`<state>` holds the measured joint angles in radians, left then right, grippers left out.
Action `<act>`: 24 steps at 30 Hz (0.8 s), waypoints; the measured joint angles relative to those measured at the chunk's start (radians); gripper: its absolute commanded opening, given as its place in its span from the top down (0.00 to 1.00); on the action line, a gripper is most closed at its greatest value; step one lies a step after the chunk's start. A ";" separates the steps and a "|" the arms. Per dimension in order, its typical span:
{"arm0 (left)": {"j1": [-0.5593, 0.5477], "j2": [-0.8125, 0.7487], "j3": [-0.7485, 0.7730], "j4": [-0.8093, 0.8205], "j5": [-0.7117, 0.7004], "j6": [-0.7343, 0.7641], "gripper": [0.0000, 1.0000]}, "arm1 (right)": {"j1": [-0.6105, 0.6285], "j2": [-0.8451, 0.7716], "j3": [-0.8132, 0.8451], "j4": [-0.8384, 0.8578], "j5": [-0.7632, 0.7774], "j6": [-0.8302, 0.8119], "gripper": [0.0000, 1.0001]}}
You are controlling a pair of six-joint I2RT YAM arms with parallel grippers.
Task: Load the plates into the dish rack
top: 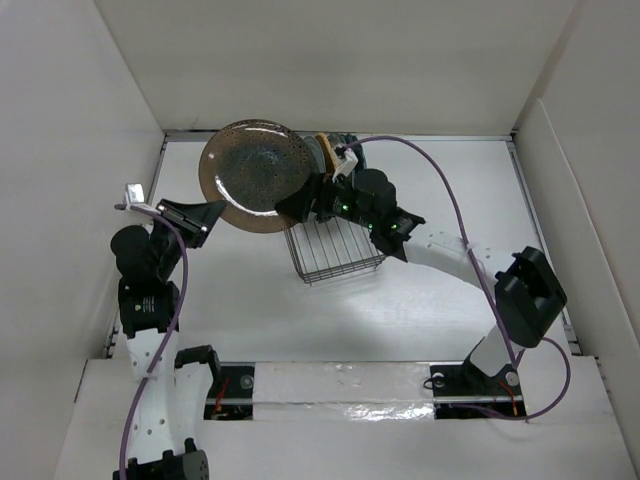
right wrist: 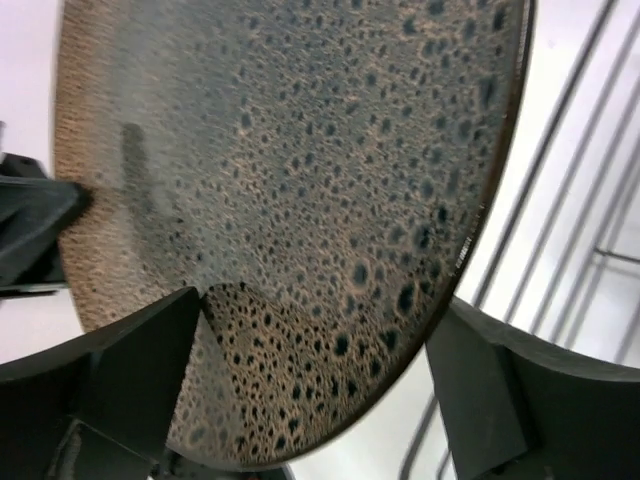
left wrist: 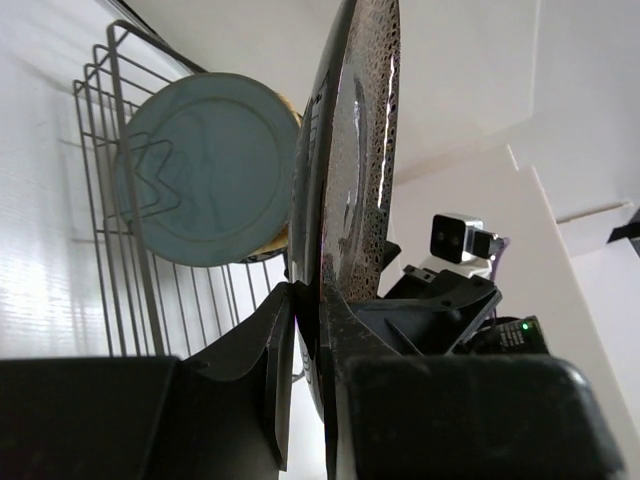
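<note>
The work surface is one white bench (top: 250, 310) enclosed by white walls. In the top view, one dish rack (top: 340, 250) stands at mid-width, nearer the far edge than the near edge. One large brown plate (top: 250, 175) is held off the bench toward the far edge, over the rack's left end, with its speckled face turned up toward the camera. The left gripper (top: 215, 212) meets the plate's rim on the side toward the left edge. The right gripper (top: 298, 205) is at the rim on the rack side. One tan plate (top: 322, 146) and several bluish-green ones stand at the rack's far end.

In the left wrist view, the brown plate (left wrist: 355, 150) appears edge-on and upright. The left gripper (left wrist: 310, 300) has both fingers pressed onto its rim, one on each face. Behind it, the dish rack (left wrist: 110, 130) shows one teal plate (left wrist: 205, 180) standing on edge, with the tan plate (left wrist: 290, 108) showing as a sliver just behind it. Plates counted: at least five.

In the right wrist view, the brown plate (right wrist: 290, 200) fills the frame. The right gripper (right wrist: 322, 305) has its two fingers spread wide, with the plate's lower rim between them; contact cannot be confirmed. The dish rack (right wrist: 560, 180) wires show at the right.
</note>
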<state>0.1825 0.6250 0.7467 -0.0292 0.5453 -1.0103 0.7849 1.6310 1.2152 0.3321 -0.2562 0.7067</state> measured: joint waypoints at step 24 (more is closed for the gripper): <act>-0.018 0.082 -0.048 0.017 0.045 0.245 0.36 | -0.087 -0.058 -0.042 -0.032 0.076 0.022 1.00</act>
<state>0.1646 0.7074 0.6987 -0.0120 0.5907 -0.7658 0.6983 1.5734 1.1732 0.3004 -0.1799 0.7288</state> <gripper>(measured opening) 0.621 0.180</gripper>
